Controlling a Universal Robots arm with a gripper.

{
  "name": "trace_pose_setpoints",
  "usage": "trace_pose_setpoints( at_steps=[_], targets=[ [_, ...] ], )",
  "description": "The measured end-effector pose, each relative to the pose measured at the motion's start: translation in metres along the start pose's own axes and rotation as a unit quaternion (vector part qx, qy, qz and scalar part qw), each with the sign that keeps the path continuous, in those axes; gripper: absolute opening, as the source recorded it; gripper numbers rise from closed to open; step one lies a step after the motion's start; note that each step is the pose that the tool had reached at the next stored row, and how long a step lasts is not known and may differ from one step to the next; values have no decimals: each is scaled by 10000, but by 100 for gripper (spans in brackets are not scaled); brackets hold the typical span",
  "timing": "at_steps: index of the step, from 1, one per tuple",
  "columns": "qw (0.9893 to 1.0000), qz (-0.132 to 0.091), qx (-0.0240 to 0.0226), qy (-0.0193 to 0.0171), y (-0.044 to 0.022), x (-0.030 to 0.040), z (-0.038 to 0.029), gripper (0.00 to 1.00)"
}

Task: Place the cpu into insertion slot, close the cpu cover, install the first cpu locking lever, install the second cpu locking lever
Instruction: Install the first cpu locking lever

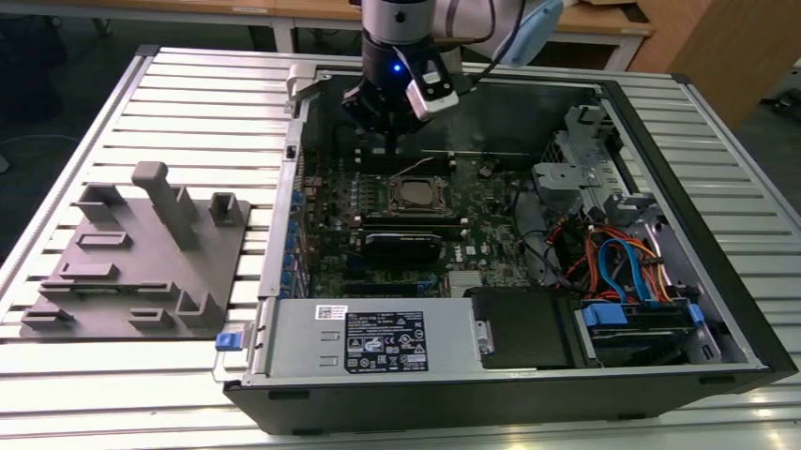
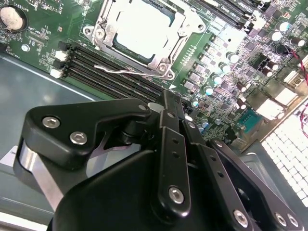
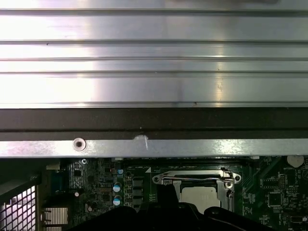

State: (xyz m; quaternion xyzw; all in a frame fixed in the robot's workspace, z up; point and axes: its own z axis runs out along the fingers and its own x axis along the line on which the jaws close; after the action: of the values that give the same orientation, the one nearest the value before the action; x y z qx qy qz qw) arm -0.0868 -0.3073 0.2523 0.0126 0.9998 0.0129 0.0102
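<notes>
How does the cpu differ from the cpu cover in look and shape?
The cpu is a plain, solid square with a pale, dull top; the cpu cover is a shinier metal frame with a square opening. The cpu fills the middle; the cover lies around it, closed down over its edges. Both are silvery and lie flat on the green board.

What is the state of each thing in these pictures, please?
cpu: seated in the insertion slot.
cpu cover: closed down around the chip.
locking lever: one sticking up at a slant from the socket, not latched.
pincer: empty.
computer case: side open.
</notes>
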Motion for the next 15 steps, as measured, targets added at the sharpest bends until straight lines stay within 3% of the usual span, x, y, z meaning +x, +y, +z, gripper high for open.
trace_pose_setpoints(
  at_steps=[15],
  targets=[
    [10000,5,0,0,0,-1,0,10]
  ],
)
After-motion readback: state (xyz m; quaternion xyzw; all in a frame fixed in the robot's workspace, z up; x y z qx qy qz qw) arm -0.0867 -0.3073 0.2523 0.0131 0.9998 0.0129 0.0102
